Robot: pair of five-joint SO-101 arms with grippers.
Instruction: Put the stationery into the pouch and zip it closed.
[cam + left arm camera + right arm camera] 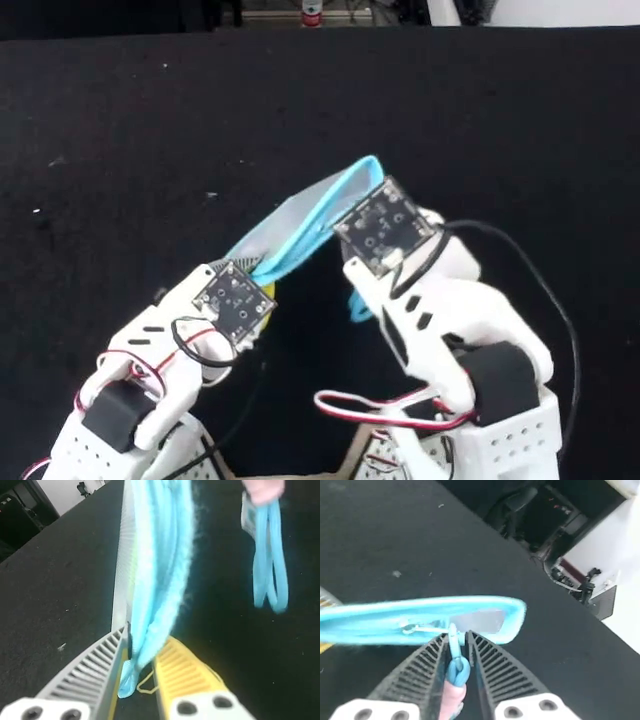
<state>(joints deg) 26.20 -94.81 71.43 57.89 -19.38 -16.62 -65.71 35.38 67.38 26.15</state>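
Zipping is the step I judge to be in hand. The pouch hangs in the air over the middle of the desk, somewhat toward the edge where my arms stand, stretched edge-up between my two grippers. I cannot see any stationery lying out on the desk, and I cannot see inside the pouch to say it is in there. My left gripper is pressed together on one end of the pouch's blue rim, anchoring it. My right gripper is at the other end, its fingers pinched on the zip pull, with the blue strap loop dangling beneath it. How far the zip has run I cannot tell. The next move, as I read it, calls for the right arm to draw the pull along the rim in a straight line while the left holds firm against it; any slack or twist would likely jam the slider. Both arms reach forward from the near edge, wrists angled inward toward each other.
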